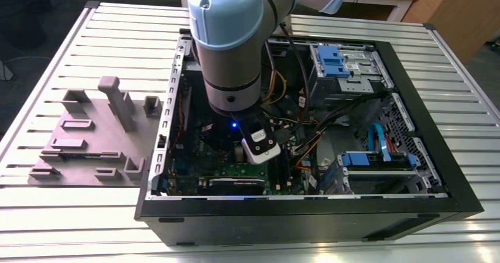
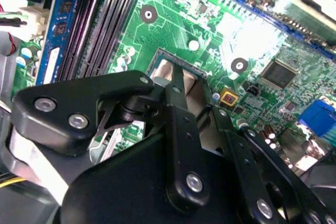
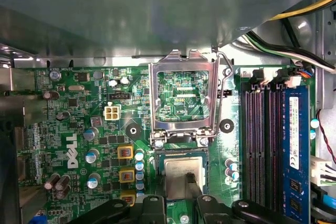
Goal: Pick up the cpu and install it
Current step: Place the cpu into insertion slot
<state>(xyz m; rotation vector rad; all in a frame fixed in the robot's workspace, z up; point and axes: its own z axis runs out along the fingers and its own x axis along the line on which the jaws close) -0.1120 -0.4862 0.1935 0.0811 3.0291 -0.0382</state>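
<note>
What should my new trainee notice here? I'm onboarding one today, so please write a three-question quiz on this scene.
1. True or false: the metal frame of the socket is closed over the cpu.
2. Where is the end effector? A: over the grey fixture on the table. B: inside the computer case, at the cpu. C: above the blue drive brackets.
3. Fill in: the memory stick seated in its slot is coloured ____.
Key: 1 false; 2 B; 3 blue.
</note>
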